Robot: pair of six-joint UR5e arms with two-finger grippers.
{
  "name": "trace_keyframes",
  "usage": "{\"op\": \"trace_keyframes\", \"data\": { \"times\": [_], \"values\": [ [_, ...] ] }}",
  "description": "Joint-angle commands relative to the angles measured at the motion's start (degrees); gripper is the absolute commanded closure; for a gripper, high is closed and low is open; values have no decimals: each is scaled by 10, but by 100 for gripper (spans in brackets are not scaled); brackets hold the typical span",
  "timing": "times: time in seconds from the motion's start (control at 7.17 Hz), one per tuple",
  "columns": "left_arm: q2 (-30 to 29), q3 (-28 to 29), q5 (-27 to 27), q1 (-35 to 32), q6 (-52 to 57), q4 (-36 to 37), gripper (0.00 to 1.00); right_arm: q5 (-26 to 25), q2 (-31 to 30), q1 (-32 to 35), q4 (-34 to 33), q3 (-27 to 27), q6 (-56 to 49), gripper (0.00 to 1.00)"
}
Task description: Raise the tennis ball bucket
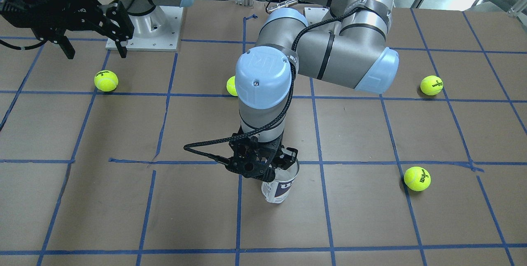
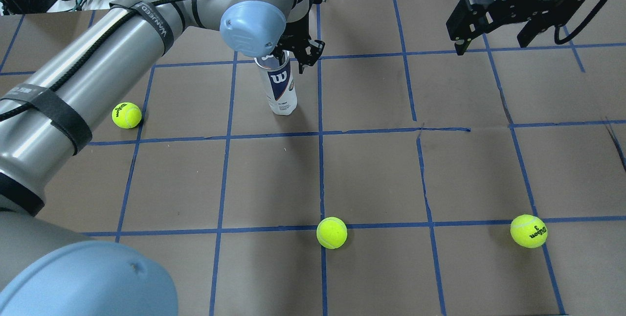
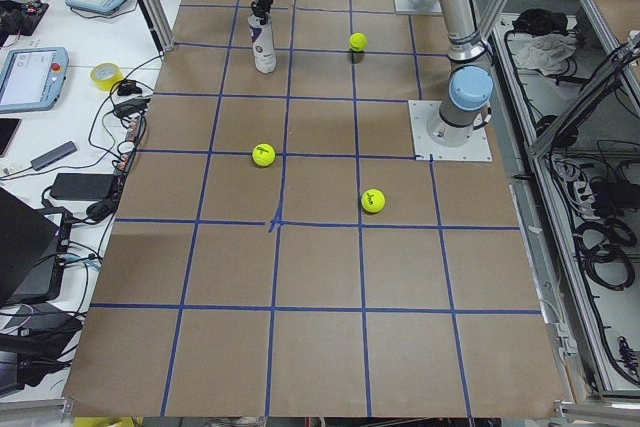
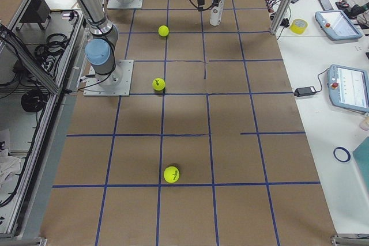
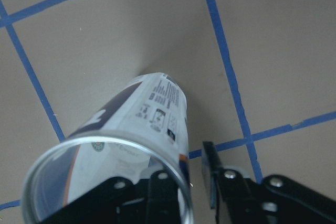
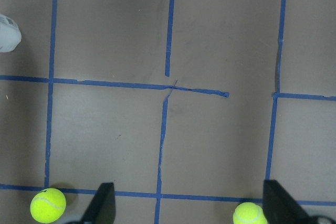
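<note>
I have the left gripper (image 5: 184, 182) straddling the open rim of the tennis ball bucket (image 2: 279, 86), one finger inside, one outside, jaws now opening. It stands upright on the desk; letting go remains. Right gripper (image 2: 494, 34) hangs released.

Middle tennis ball (image 1: 231, 86): half hidden behind the left arm.
Tennis ball bucket (image 6: 9, 32): partly hidden by the left gripper.
Bucket's rim (image 2: 268, 60): partly covered by the wrist.
</note>
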Motion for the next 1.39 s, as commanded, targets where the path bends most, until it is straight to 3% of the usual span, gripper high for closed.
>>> {"op": "trace_keyframes", "data": {
  "times": [0.0,0.42,0.56,0.98,1.12,1.25],
  "values": [
    [22,11,0,2,-2,1,0,-1,0,0,0,1,-1,0],
    [104,12,-2,2,-3,-14,0,-5,3,0,-2,1,-6,0],
    [142,-1,2,2,-3,-81,0,-4,4,-1,-2,1,-6,0],
    [254,-114,5,13,-4,-116,0,-1,0,0,0,1,0,0],
    [290,-139,4,36,-2,-119,0,-3,-2,2,0,0,13,0],
    [320,-142,3,75,2,-170,0,4,3,3,-6,-8,20,0]
  ]
}}
